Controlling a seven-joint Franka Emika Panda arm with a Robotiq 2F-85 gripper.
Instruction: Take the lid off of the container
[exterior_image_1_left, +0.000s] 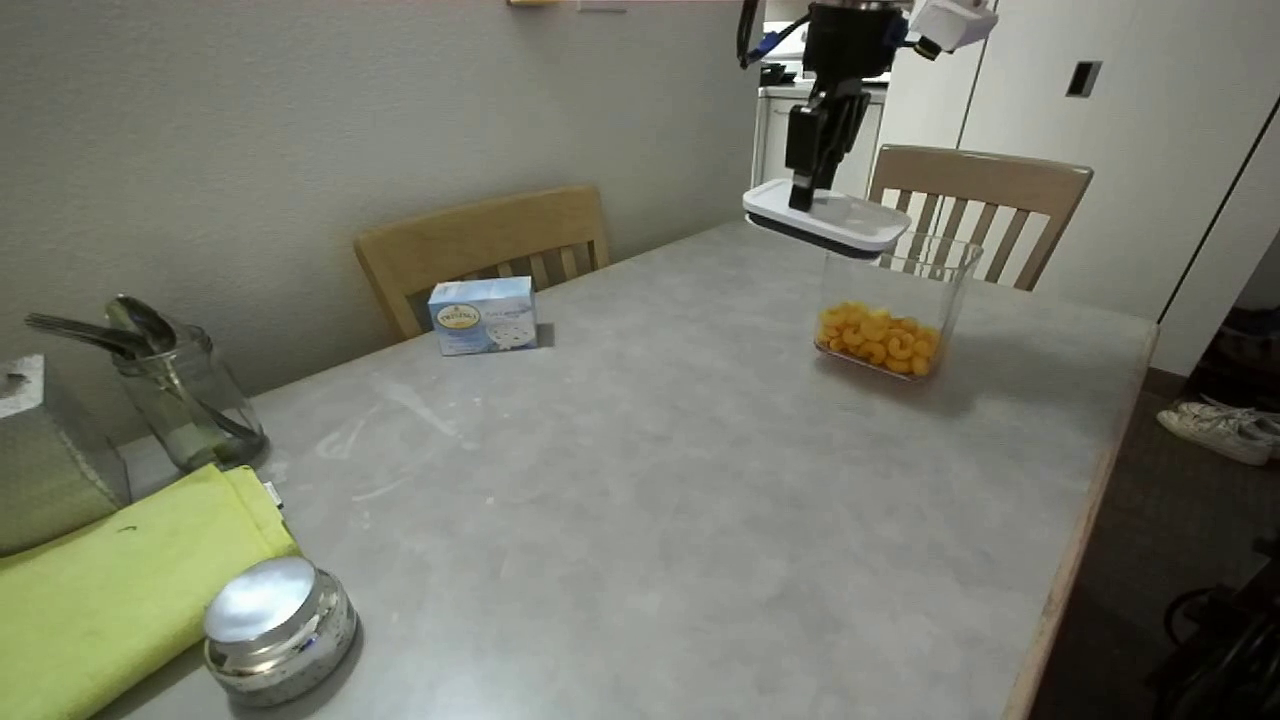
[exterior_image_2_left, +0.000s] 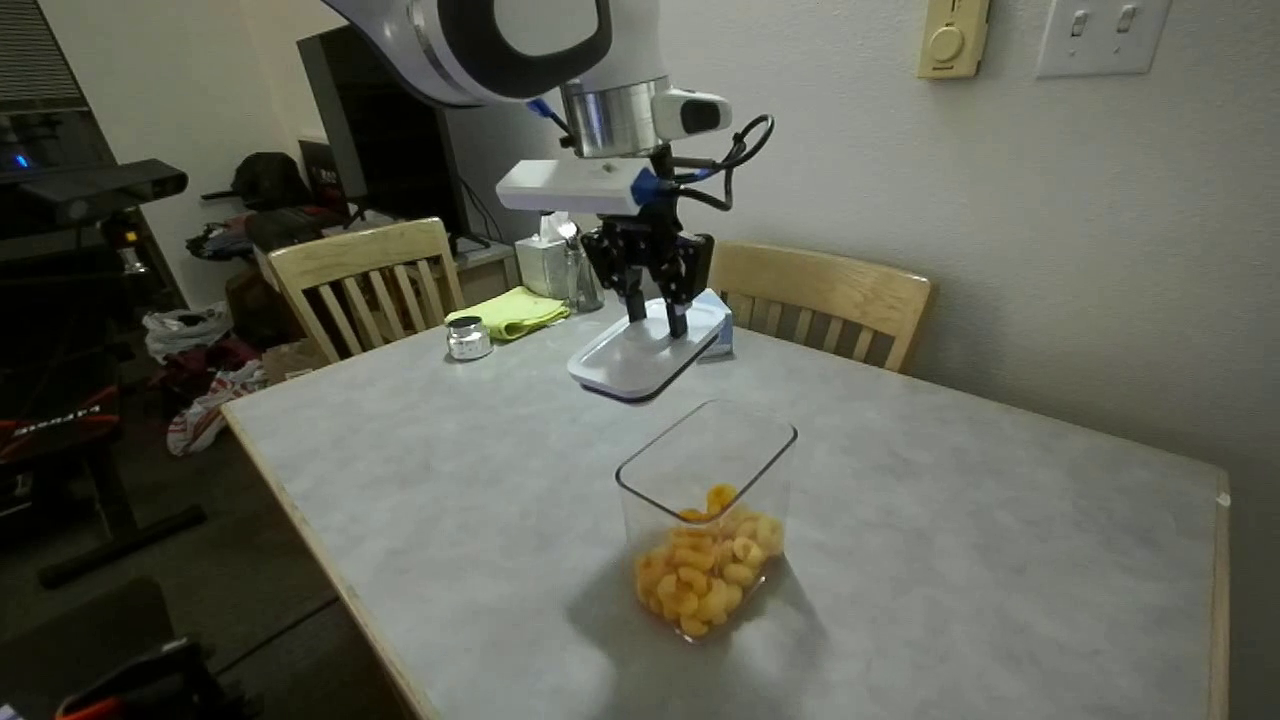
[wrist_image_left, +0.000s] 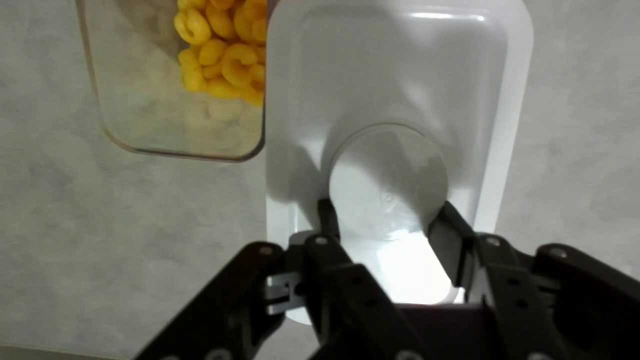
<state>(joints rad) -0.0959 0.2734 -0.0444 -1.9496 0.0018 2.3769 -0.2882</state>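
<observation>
1. Two fingers (wrist_image_left: 452, 240) of the gripper (exterior_image_2_left: 657, 320) are closed narrowly about the round disc (wrist_image_left: 388, 182) at the middle of the lid (exterior_image_2_left: 640, 355); this part is presumably chosen because something to pinch is offered there on an otherwise flat top.
2. The lid is held roughly level above the surface (exterior_image_2_left: 950, 560), near the centre of the frame in an exterior view, likely so that balance on one small grip is not lost.
3. The container (exterior_image_2_left: 647, 512) is set upright at the lower centre in an exterior view, its open rim fully seen; removal is therefore judged done, with only setting down left.
4. In the wrist view the container is seen at the upper left, just beside the lid's edge; a sideways offset is suggested, likely so that the rim is not struck on lowering.
5. The yellow-orange pieces (exterior_image_2_left: 700, 575) are heaped well below the rim, so little spilling is expected unless the container is bumped.
</observation>
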